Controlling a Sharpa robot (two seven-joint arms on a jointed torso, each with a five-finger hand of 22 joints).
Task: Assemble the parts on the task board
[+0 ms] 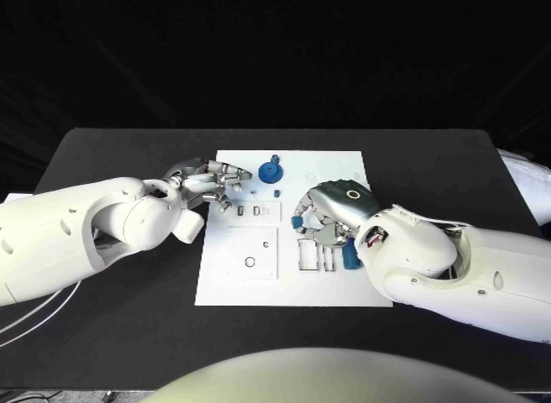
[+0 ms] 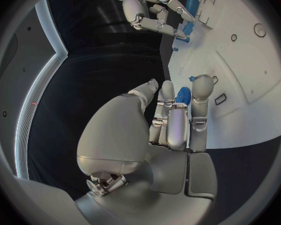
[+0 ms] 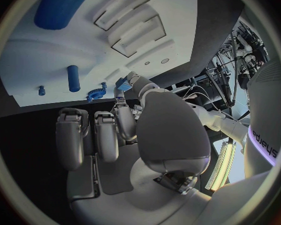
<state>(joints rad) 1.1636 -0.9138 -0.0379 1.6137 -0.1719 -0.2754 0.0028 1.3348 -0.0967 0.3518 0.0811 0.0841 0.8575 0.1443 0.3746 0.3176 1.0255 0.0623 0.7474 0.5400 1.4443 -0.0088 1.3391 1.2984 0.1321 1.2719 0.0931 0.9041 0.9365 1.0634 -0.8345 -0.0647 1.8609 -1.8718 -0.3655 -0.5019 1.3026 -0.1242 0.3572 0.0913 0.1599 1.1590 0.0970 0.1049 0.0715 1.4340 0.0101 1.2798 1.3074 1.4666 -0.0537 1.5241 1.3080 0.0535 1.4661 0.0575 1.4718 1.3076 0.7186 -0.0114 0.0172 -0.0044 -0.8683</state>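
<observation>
The white task board [image 1: 245, 285] lies in the middle of the black table. A blue gear [image 1: 270, 174] stands near its far edge and also appears past my left fingertips [image 2: 183, 94]. My left hand [image 1: 212, 185] hovers at the board's far left corner, fingers stretched toward the gear, holding nothing. My right hand [image 1: 327, 210] is over the board's right side and pinches a small blue part [image 3: 122, 82] at its thumb tip, seen in the head view too [image 1: 297, 221]. A long blue part [image 1: 348, 252] lies beside that hand.
On the board [image 3: 28, 60] are a blue cylinder [image 3: 73, 77], a small blue peg [image 3: 42, 90] and several rectangular recesses [image 1: 258, 210]. Black table [image 1: 118, 151] lies around the board on all sides. Both forearms lie low over the table beside the board.
</observation>
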